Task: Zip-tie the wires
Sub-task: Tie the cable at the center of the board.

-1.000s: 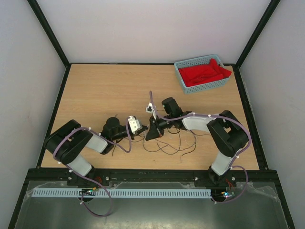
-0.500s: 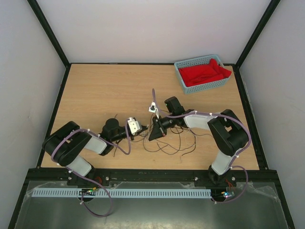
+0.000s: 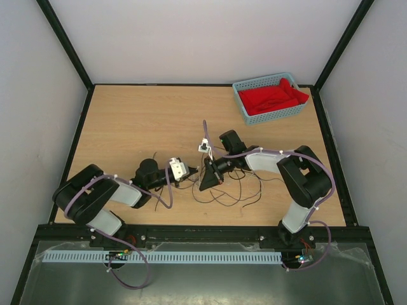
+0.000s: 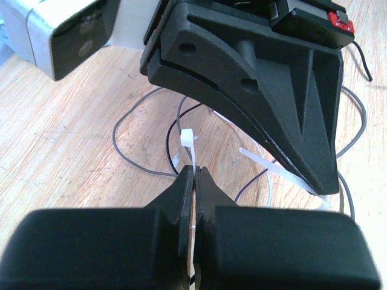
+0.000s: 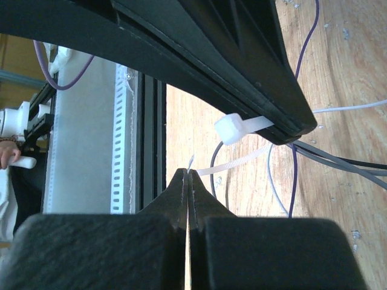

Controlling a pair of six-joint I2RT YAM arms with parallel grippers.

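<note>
The wires [image 3: 232, 194] are thin dark loops on the table just right of both grippers. They also show in the left wrist view [image 4: 130, 160] and in the right wrist view [image 5: 293, 175]. My left gripper [image 3: 193, 175] is shut on the zip tie [image 4: 188, 138] just below its square head. My right gripper [image 3: 202, 186] is shut on the thin tail end of the zip tie [image 5: 233, 128]. The pale strip runs between the two grippers, which are almost touching. My right gripper [image 4: 319, 186] fills the top of the left wrist view.
A blue basket [image 3: 270, 98] with red cloth stands at the back right corner. The black frame rail [image 3: 203, 230] runs along the near edge. Lilac cables [image 3: 166, 190] hang along both arms.
My left arm has raised its gripper a little. My right gripper has shifted slightly down and right. Both stay shut on the zip tie.
</note>
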